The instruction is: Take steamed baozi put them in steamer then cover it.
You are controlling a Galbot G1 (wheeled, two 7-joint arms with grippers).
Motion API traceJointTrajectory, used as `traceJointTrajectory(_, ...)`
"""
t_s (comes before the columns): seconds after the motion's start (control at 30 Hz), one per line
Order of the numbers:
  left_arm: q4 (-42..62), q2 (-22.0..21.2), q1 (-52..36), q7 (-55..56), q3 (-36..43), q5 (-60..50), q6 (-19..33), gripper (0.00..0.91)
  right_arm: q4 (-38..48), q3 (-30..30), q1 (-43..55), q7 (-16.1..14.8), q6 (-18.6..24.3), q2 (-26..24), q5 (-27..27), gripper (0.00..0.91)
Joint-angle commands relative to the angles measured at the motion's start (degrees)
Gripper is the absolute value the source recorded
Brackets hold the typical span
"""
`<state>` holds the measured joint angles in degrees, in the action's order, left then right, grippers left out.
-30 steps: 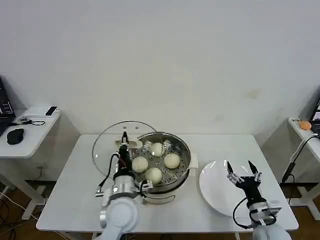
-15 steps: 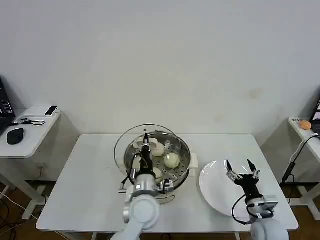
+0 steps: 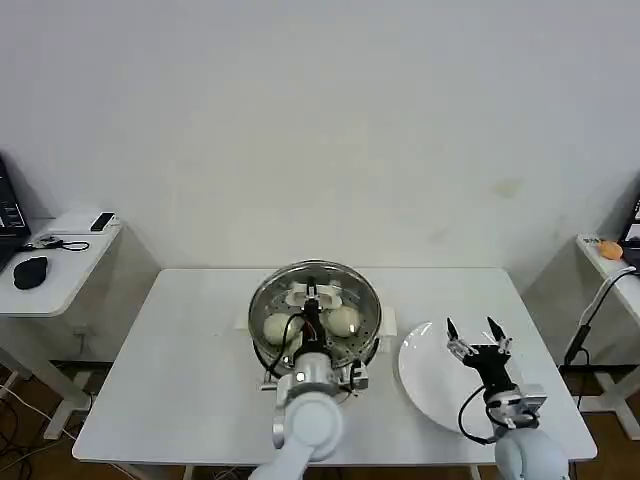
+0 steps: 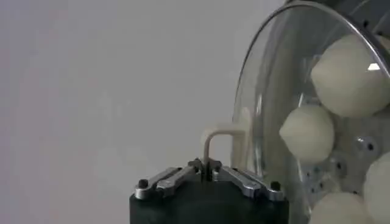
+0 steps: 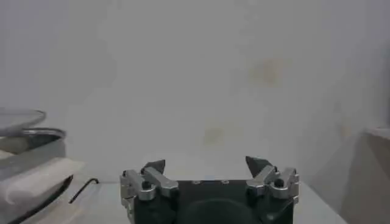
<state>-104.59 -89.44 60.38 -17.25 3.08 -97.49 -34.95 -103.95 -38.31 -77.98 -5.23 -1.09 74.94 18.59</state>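
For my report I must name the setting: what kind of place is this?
Probably a lab or office test room, not a kitchen: a plain white table against a bare wall, a side desk with a computer mouse, and the steamer on the table.

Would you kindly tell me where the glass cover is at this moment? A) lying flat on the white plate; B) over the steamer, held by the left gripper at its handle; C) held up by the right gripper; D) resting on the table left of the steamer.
B: the cover sits over the steamer with the baozi beneath, the left gripper shut on its handle; the right gripper hangs open above the plate.
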Motion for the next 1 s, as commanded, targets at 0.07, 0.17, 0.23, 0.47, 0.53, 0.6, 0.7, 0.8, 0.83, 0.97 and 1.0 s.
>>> traceJointTrajectory(0.07,1.54,-2.22,0.14,-0.17,0.93,-0.88,-0.08,0.000,1.10,0.44,0.86,0.10,-0.10,-0.17,-0.07,0.907)
traceJointTrajectory(0.17,1.50,-2.22,0.10,-0.49,0.90,-0.92,-0.08,0.000,1.16,0.43,0.95,0.09,-0.12,-0.15,-0.02,0.907)
traceJointTrajectory(0.23,1.52,-2.25,0.09,-0.72,0.88,-0.92,-0.07,0.000,1.18,0.42,1.01,0.09,-0.09,-0.02,-0.01,0.907)
traceJointTrajectory(0.47,1.50,-2.16,0.07,-0.97,0.27,-0.81,-0.06,0.000,1.12,0.61,1.13,0.00,-0.01,0.26,-0.01,0.907)
traceJointTrajectory(0.53,1.51,-2.12,-0.05,-1.02,0.12,-0.81,-0.03,0.000,1.14,0.59,1.13,0.01,0.07,0.34,-0.07,0.907)
traceJointTrajectory(0.6,1.63,-2.01,-0.23,-1.08,0.01,-0.84,0.02,0.000,1.03,0.51,1.01,0.00,0.08,0.47,-0.08,0.907)
traceJointTrajectory(0.7,1.74,-1.86,-0.46,-1.48,-0.24,-0.80,0.13,0.000,0.88,0.39,0.74,-0.01,0.14,0.46,-0.13,0.907)
traceJointTrajectory(0.8,1.72,-1.65,-0.55,-1.59,-0.30,-0.75,0.20,0.000,1.02,0.12,0.59,-0.04,0.34,0.31,-0.18,0.907)
traceJointTrajectory(0.83,1.81,-1.54,-0.54,-1.42,-0.30,-0.75,0.28,0.000,1.09,0.02,0.65,0.01,0.30,0.34,-0.22,0.907)
traceJointTrajectory(0.97,1.76,-1.36,-0.32,-1.22,-0.24,-0.54,0.35,0.000,1.01,-0.09,0.72,0.01,0.20,0.25,-0.16,0.907)
traceJointTrajectory(1.0,1.84,-1.33,-0.30,-1.14,-0.18,-0.53,0.37,0.000,1.07,-0.08,0.79,0.01,0.19,0.27,-0.18,0.907)
